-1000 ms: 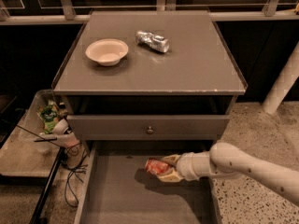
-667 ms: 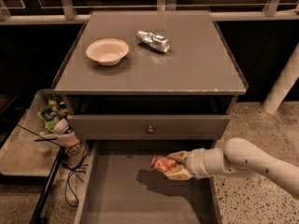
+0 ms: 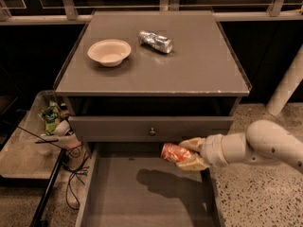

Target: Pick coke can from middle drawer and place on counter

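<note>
The coke can (image 3: 173, 152) is red with a silvery end, lying sideways in my gripper (image 3: 188, 153). The gripper is shut on it, one tan finger above and one below. It holds the can in the air over the right back part of the open middle drawer (image 3: 118, 193), just below the drawer front with the round knob (image 3: 151, 128). The can's shadow falls on the drawer floor. The counter (image 3: 189, 70) is above, flat and grey-brown. My white arm (image 3: 265, 145) comes in from the right.
A beige bowl (image 3: 109, 52) and a crinkled silver can (image 3: 155, 41) sit on the counter's back half. A low side tray (image 3: 28, 150) with bottles and cables stands at the left. A white post (image 3: 286, 86) rises at the right over speckled floor.
The gripper has lifted the coke can up from the drawer floor and moved it slightly right, towards the drawer front. The can's shadow has dropped away below it.
</note>
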